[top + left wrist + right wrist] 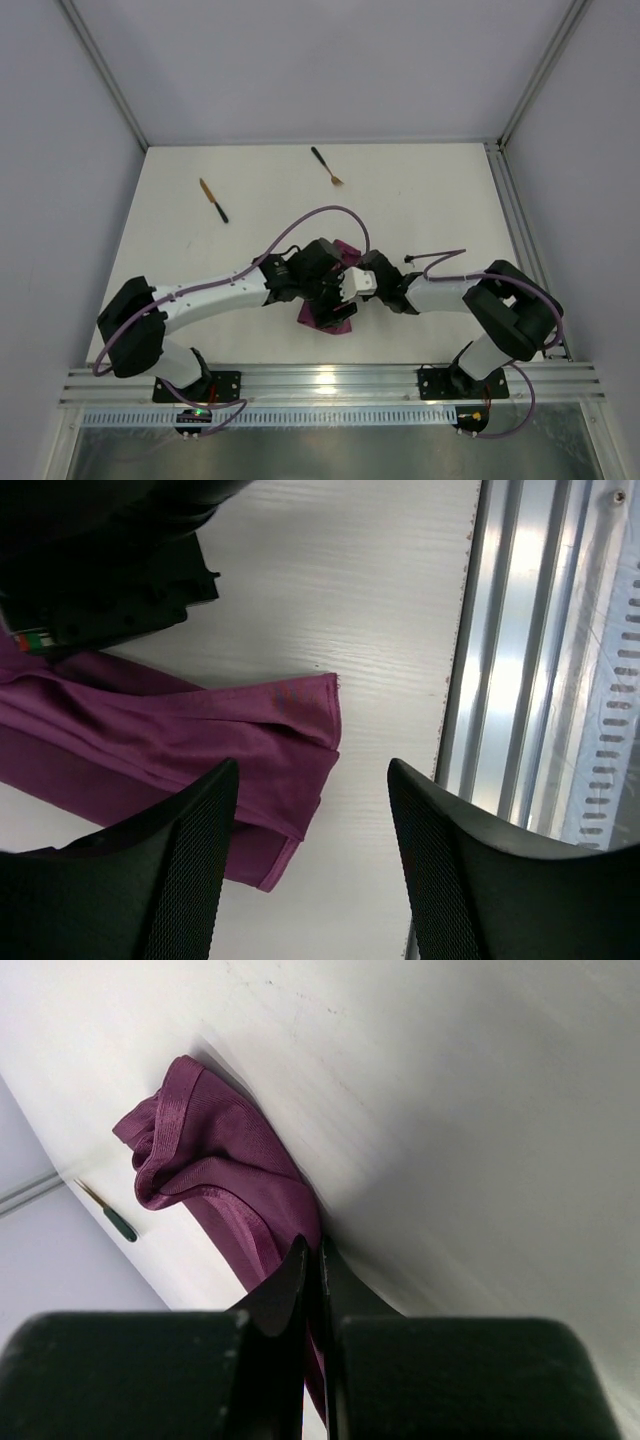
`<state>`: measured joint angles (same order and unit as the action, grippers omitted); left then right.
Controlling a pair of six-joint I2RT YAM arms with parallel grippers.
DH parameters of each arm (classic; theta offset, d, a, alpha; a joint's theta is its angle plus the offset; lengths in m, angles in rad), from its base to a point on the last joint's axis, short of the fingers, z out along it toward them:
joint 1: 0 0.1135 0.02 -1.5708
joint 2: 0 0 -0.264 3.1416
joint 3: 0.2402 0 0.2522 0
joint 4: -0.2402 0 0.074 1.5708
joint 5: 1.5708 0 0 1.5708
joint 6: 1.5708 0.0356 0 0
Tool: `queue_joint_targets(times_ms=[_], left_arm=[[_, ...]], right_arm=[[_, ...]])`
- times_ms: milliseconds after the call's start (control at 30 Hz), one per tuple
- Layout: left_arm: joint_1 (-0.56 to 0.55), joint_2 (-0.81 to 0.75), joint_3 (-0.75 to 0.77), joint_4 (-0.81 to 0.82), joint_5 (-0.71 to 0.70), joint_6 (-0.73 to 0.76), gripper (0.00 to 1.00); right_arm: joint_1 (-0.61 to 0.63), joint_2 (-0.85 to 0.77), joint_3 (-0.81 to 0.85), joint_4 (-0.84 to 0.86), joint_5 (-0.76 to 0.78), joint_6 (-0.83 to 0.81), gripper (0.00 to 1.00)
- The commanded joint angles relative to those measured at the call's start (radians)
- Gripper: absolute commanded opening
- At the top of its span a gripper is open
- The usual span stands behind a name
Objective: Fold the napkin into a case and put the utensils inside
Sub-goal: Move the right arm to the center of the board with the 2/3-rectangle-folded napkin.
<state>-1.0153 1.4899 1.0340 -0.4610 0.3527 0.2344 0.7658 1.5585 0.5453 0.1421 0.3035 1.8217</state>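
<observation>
The magenta napkin (pixel 328 318) lies bunched near the table's front edge, mostly hidden under both grippers. My right gripper (pixel 312 1245) is shut on a fold of the napkin (pixel 215 1155), and cloth shows between its fingers. My left gripper (pixel 312 770) hovers open over the napkin's folded corner (pixel 290 730), with one finger (pixel 180 860) above the cloth and nothing gripped. The knife (pixel 212 200) and the fork (pixel 326 166) lie apart at the far side of the table. One utensil (pixel 112 1217) shows small beyond the napkin in the right wrist view.
An aluminium rail (pixel 330 383) runs along the near edge, close beside the left gripper's other finger (pixel 470 870). The right gripper's black body (pixel 100 570) sits just to the right of the napkin. Purple cables (pixel 320 213) arc over the arms. Frame posts (pixel 105 75) stand at the back corners.
</observation>
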Motion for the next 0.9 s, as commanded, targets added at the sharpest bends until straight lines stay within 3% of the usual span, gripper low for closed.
queue_joint_targets(times_ms=[0,67,167,233,333,467,867], left_arm=[[-0.031,-0.065,-0.026,0.010,0.083,0.063,0.62],[-0.061,-0.095,-0.072,-0.039,0.086,0.195,0.66],[-0.063,-0.189,-0.207,0.040,-0.067,0.325,0.72],[-0.043,-0.238,-0.241,0.091,-0.153,0.309,0.72],[0.047,-0.275,-0.239,0.067,-0.107,0.220,0.75],[0.153,-0.322,-0.273,0.047,-0.096,0.163,0.96],[0.158,-0.106,-0.190,-0.074,0.062,0.125,0.88]], right_arm=[[0.007,0.044,0.015,-0.223,0.006,0.048,0.04],[0.006,0.054,0.024,-0.237,0.002,0.068,0.04],[0.012,0.063,0.037,-0.268,-0.009,0.097,0.04],[0.042,0.058,0.044,-0.286,0.005,0.123,0.04],[0.111,0.045,0.045,-0.326,0.061,0.209,0.04],[0.151,0.067,0.067,-0.337,0.091,0.263,0.04],[0.196,0.120,0.088,-0.365,0.137,0.350,0.04]])
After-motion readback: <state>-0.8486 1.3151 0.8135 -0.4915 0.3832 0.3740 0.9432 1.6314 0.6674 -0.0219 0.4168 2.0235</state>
